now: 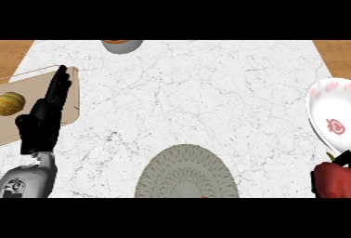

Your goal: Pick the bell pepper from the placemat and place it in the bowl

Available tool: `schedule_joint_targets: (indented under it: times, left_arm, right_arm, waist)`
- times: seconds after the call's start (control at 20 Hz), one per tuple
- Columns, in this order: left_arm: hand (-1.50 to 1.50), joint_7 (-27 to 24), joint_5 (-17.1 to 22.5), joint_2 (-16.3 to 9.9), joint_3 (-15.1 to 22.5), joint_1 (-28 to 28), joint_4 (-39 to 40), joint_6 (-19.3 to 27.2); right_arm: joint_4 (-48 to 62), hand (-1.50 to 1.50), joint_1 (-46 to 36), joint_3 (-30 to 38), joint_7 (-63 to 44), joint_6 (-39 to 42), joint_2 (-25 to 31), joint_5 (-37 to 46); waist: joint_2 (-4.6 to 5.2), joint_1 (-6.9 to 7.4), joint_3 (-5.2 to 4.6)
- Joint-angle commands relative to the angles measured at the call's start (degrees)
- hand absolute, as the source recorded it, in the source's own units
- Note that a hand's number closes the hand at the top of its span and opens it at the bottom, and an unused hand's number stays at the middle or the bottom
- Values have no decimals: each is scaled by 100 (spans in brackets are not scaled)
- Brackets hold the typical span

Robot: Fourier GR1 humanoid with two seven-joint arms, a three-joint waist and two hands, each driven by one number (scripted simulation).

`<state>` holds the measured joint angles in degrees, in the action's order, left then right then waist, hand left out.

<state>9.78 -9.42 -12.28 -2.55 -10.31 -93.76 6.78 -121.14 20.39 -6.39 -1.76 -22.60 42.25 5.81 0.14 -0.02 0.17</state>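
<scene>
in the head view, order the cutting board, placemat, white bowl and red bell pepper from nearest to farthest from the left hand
From the left hand, at the view's left:
1. Cutting board, right beside it; the fingers overlap its edge.
2. Placemat, bottom centre.
3 and 4. White bowl at the right edge and bell pepper at the lower right corner: both far across, too close to call.
</scene>
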Motion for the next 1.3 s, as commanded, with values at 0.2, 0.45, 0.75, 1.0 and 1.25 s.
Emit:
schedule_joint_targets:
  times: [0.2, 0.45, 0.75, 1.0, 1.25]
  left_arm:
    - [0, -105, 22, -10, -43, -22, 39, -72]
    - [0, 191, -234, 180, 201, -253, 11, 102]
    - [0, -199, -59, -1, -98, -524, 612, -90]
    - [0, 2, -4, -3, 5, -480, 261, -219]
    - [0, -121, -14, 102, -52, -530, 472, -106]
  right_arm:
    - [3028, 150, -1401, 1428, 1554, 907, 265, -955]
    - [4521, 150, -2086, 1510, 2002, 512, 459, -27]
    - [7042, 150, -3825, 1165, 2850, 33, -103, 722]
    - [8687, 150, -4734, 1369, 3060, 703, -233, 467]
    - [9610, -150, -5121, 1591, 3894, 1725, -226, 183]
  waist:
    - [19, 121, -4]
    - [25, 150, -2]
    - [59, 222, -2]
    - [92, 375, 12]
    - [94, 300, 16]
